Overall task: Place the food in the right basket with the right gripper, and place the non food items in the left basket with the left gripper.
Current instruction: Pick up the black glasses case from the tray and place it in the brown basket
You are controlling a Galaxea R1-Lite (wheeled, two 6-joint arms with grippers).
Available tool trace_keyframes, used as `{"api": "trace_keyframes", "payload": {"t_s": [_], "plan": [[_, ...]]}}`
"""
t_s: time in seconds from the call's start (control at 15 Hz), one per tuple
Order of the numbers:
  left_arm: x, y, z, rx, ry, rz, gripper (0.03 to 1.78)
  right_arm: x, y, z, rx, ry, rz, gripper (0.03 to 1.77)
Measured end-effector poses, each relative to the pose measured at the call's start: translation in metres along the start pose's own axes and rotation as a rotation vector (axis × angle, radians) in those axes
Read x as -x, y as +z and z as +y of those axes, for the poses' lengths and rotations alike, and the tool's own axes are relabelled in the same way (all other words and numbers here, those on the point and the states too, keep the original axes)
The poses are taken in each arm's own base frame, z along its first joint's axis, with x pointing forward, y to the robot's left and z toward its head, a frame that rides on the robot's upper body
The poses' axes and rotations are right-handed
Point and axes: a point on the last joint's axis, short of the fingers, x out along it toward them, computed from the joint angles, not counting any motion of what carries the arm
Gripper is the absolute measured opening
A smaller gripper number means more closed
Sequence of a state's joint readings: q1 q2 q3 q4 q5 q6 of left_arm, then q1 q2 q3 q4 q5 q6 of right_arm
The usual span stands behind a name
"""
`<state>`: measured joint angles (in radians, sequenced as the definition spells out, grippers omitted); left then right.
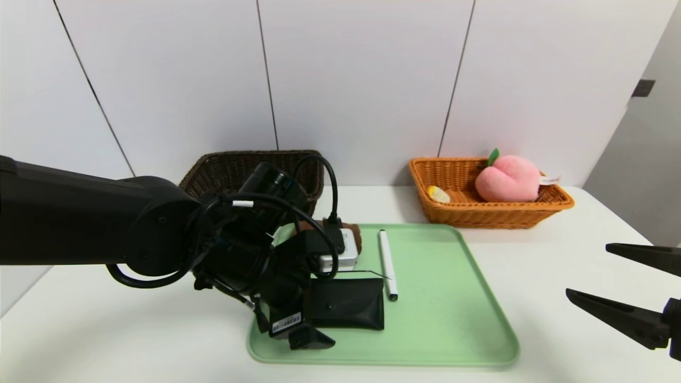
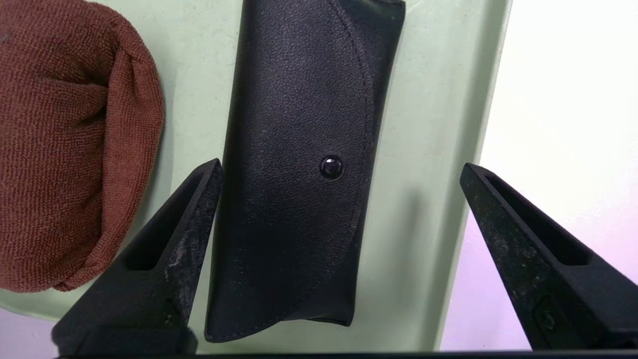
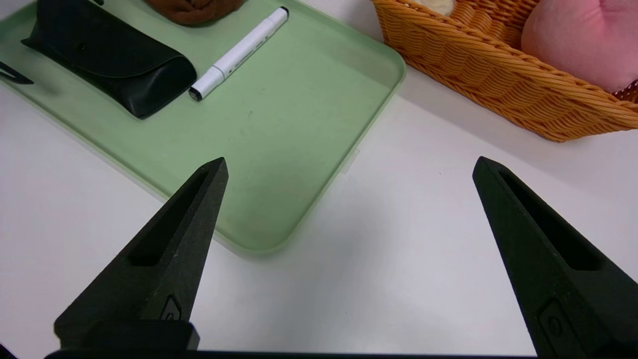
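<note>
Head view: left arm (image 1: 159, 226) reaches over the green tray (image 1: 441, 319).

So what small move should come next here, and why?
Probably lower the left gripper a little, then close it: its open jaws stand either side of the black pouch, still on the green tray, and non-food belongs in the dark basket.

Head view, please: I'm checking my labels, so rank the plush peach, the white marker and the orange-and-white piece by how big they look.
1. Plush peach
2. White marker
3. Orange-and-white piece
</note>
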<state>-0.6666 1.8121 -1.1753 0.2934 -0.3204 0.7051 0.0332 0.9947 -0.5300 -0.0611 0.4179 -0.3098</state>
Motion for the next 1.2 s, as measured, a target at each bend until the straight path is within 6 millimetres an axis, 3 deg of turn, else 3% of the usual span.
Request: {"api": "trace_keyframes", "payload": {"t_s": [0.53, 1.2], "plan": [[-0.010, -0.006, 0.013, 0.030, 0.007, 0.017, 1.69, 0.004, 0.001, 0.002, 0.005, -0.004, -0.012, 1.70], [-0.026, -0.013, 0.015, 0.045, -0.029, 0.048, 1.69, 0.008, 0.001, 0.004, 0.013, -0.004, -0.023, 1.70]]}}
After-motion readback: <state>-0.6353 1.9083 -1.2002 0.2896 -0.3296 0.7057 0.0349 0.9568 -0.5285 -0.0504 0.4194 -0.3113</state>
